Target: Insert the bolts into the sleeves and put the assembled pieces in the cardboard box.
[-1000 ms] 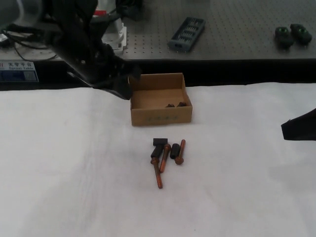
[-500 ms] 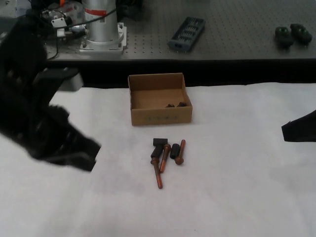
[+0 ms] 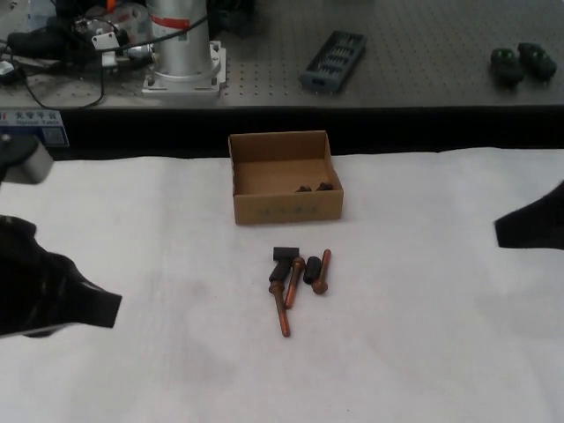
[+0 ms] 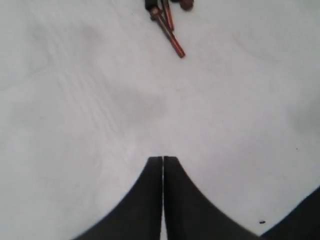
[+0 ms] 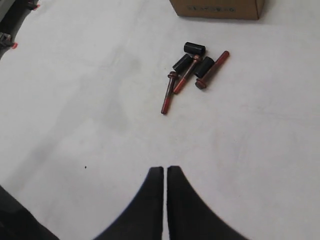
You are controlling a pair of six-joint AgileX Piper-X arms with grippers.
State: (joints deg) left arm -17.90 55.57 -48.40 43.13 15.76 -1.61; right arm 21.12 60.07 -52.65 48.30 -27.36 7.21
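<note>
- Left gripper: smooth black tapered fingers pressed together, holding nothing, over the wrinkled white cloth.
- Right gripper: fingers likewise together, empty.
- 3 coppery bolts and 3 short black cylindrical sleeves lie clustered on the cloth near the open cardboard box.

High view: set behind the arms, facing forward and down, box at frame centre. Wrist views: low over the cloth, looking past left gripper and right gripper. Bolts common to all three.
</note>
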